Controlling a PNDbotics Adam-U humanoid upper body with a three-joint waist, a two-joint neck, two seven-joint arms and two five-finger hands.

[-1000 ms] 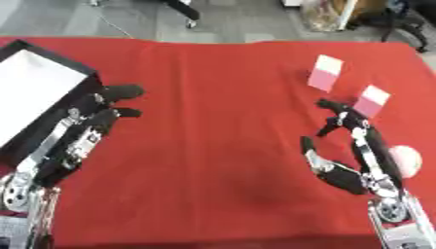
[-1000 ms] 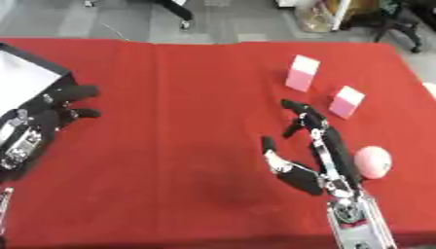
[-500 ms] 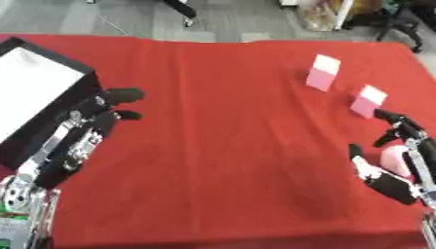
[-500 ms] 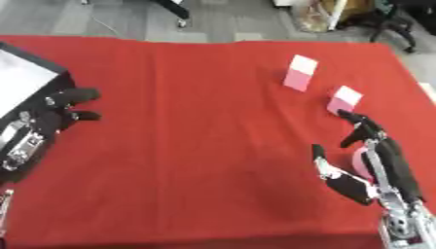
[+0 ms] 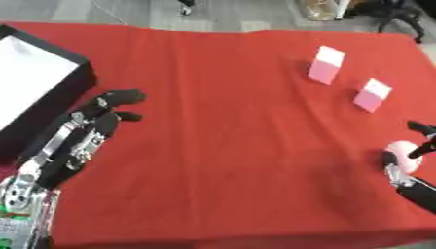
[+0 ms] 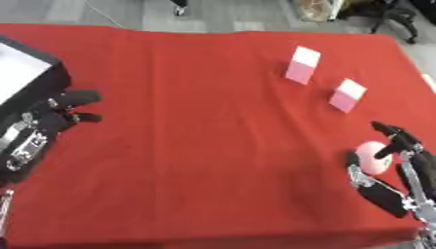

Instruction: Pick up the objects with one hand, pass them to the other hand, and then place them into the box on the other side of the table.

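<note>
A pale pink ball [image 6: 372,157] lies on the red cloth near the right edge. My right hand [image 6: 383,195] is open around it: the thumb stands at the ball's left and the fingers [image 6: 393,137] arch over its far right side. I cannot tell whether they touch it. Two pink blocks stand upright further back, a taller one [image 5: 326,64] and a smaller one [image 5: 372,95]. At the left, my left hand [image 5: 81,141] is held open above the cloth beside the black box [image 5: 61,91], which has a white inside.
The red table [image 5: 221,121] runs wide between the two hands. Its near edge lies just below my right hand, and its right edge is close beyond the ball. Chair legs and grey floor show past the far edge.
My right hand has moved right and toward the near edge, from beside the smaller pink block to around the ball. The left hand has hardly moved.
</note>
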